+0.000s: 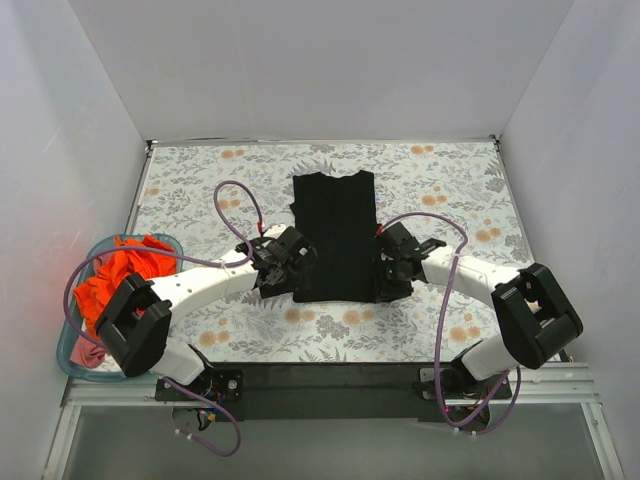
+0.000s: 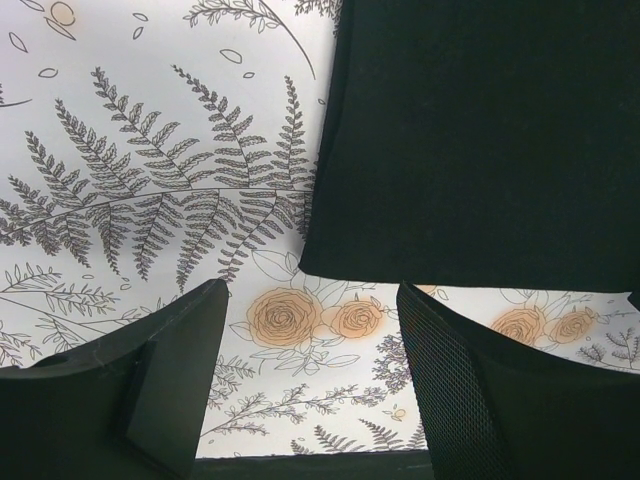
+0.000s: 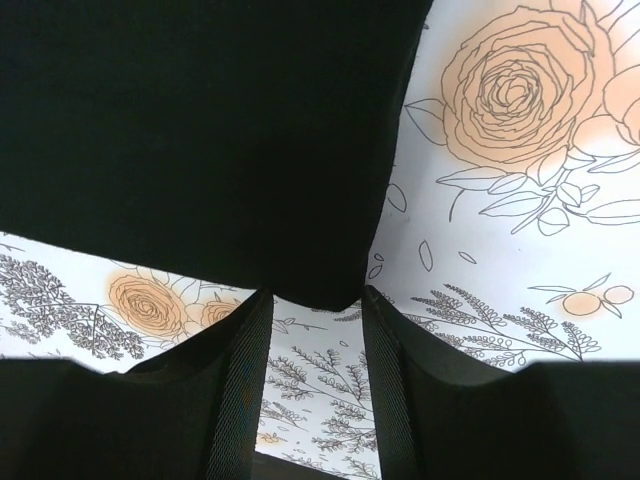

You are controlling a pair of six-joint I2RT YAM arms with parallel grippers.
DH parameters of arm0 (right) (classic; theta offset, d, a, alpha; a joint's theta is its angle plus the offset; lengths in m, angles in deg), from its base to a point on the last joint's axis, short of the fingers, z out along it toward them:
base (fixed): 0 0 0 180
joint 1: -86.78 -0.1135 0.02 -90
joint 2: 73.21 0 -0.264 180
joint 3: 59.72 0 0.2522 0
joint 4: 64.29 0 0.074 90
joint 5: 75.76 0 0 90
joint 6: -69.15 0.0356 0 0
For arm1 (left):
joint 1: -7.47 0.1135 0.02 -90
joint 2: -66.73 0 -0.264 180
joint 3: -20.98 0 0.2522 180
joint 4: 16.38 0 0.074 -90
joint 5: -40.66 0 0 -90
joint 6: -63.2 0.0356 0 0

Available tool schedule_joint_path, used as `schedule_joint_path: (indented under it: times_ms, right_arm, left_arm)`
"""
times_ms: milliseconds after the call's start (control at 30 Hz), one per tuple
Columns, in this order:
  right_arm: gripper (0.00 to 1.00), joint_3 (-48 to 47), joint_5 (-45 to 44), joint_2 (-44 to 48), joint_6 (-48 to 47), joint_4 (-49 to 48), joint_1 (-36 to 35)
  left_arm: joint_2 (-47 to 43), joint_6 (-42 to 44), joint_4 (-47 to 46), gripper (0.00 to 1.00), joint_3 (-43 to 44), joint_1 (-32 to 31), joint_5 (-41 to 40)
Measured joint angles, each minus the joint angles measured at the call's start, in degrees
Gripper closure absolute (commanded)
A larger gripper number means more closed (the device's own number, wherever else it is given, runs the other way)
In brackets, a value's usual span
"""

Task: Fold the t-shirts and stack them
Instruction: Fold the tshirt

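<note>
- Nearest me, at the left front edge of the table (image 1: 450, 190), the teal basket (image 1: 62, 348) sat heaped with an orange-red t-shirt (image 1: 120, 272). A bit of dusty pink cloth (image 1: 88, 352) showed at its near end.
- I saw the left gripper (image 1: 298, 262) low over the table at the near left corner of the black t-shirt (image 1: 337, 235).
- Its wrist view showed the fingers (image 2: 170, 370) spread wide with only the floral print between them. The shirt's corner lay just beyond the tips, and the fingers had hold of nothing.
- The right gripper (image 1: 388, 268) mirrored it at the near right corner.
- In its own view the jaws stood parted more narrowly. The shirt's corner sat right at the mouth between the fingertips (image 3: 250, 340), unclamped. I could not tell whether the cloth touched them.
- The black t-shirt lay flat in the middle of the table as a long rectangle, neckline at the far end.
</note>
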Motion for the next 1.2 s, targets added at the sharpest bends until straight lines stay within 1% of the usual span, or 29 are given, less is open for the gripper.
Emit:
schedule_joint_path:
  times_ms: [133, 467, 633, 833, 967, 1000, 1067, 1100, 1167, 1200]
  right_arm:
    - [0.55, -0.48, -0.87, -0.57, 0.48, 0.26, -0.33]
    - [0.54, -2.43, -3.82, -2.27, 0.83, 2.4, -1.84]
    - [0.54, -2.71, -4.7, -2.49, 0.74, 2.69, -1.97]
    - [0.54, -3.13, -5.35, -2.91, 0.68, 2.99, -2.49]
    - [0.54, -3.17, -5.75, -2.91, 0.59, 3.06, -2.75]
    - [0.54, -3.17, -5.77, -2.91, 0.55, 3.08, -2.78]
    - [0.54, -3.19, -5.92, -2.91, 0.48, 3.08, -2.93]
    - [0.54, -3.19, -6.03, -2.91, 0.44, 3.08, -2.99]
    - [0.54, -3.21, -6.19, -2.89, 0.42, 3.13, -3.06]
    - [0.54, -3.21, -6.25, -2.86, 0.42, 3.15, -3.08]
  left_arm:
    - [0.76, 0.0, 0.02, 0.33, 0.0, -0.11, -0.02]
    - [1.75, 0.2, 0.02, 0.33, 0.0, -0.26, -0.04]
    - [4.63, 0.9, -0.13, 0.34, 0.26, -0.31, 0.39]
    - [9.81, 2.23, -0.09, 0.43, 2.51, -0.33, 1.31]
    - [12.2, 2.91, -0.02, 0.52, 3.65, -0.33, 2.1]
    - [12.68, 3.02, 0.13, 0.57, 4.11, -0.33, 2.29]
    - [13.46, 3.23, 0.35, 0.64, 5.01, -0.33, 2.78]
    - [13.88, 3.26, 0.44, 0.69, 5.42, -0.33, 3.08]
    - [14.43, 3.41, 0.31, 0.76, 6.01, -0.35, 3.65]
    - [14.56, 3.5, 0.22, 0.82, 6.19, -0.46, 3.85]
